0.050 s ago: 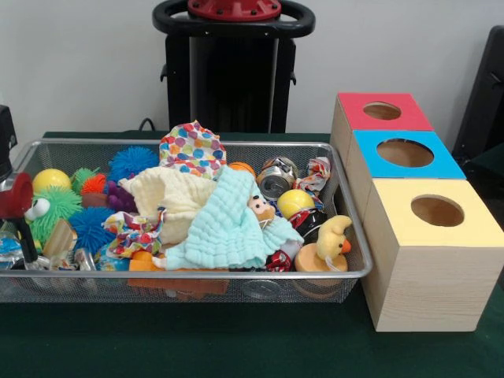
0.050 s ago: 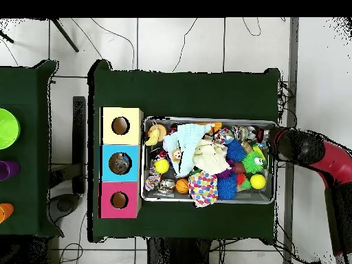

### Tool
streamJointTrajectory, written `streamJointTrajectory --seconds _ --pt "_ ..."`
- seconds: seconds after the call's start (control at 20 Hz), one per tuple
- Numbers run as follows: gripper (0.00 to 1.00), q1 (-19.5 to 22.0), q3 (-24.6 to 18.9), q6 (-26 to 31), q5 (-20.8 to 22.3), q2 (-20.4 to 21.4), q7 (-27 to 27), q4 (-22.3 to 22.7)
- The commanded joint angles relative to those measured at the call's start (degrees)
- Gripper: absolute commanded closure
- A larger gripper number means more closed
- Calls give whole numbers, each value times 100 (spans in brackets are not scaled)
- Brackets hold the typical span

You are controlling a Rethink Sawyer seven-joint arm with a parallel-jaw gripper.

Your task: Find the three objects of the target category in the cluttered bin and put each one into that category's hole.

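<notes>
Wire-mesh bin [image 1: 346,277]: mint cloth [image 1: 228,224], cream cloth [image 1: 175,198], spiky balls, cans. Three boxes: red [image 1: 382,112], blue [image 1: 405,153], yellow [image 1: 437,213]. Gripper [image 1: 17,206] at bin's end; opening cannot be told.

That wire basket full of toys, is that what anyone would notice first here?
Yes: the wire basket brims with spiky balls, crushed cans and cloths, a pale mint cloth draped on top in the middle. Beside it stand three wooden boxes with holes, topped red, blue and yellow. The red arm reaches the basket's other end.
</notes>
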State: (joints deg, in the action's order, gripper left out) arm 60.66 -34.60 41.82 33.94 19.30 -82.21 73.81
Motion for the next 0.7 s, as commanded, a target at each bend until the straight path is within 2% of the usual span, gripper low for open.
streamJointTrajectory --seconds 0.05,0.35,0.7 --pt "0 253 36 -58 639 -400 1748 254" --pt "0 222 88 -77 665 -342 1631 320" --pt "0 226 202 116 626 63 1510 610"
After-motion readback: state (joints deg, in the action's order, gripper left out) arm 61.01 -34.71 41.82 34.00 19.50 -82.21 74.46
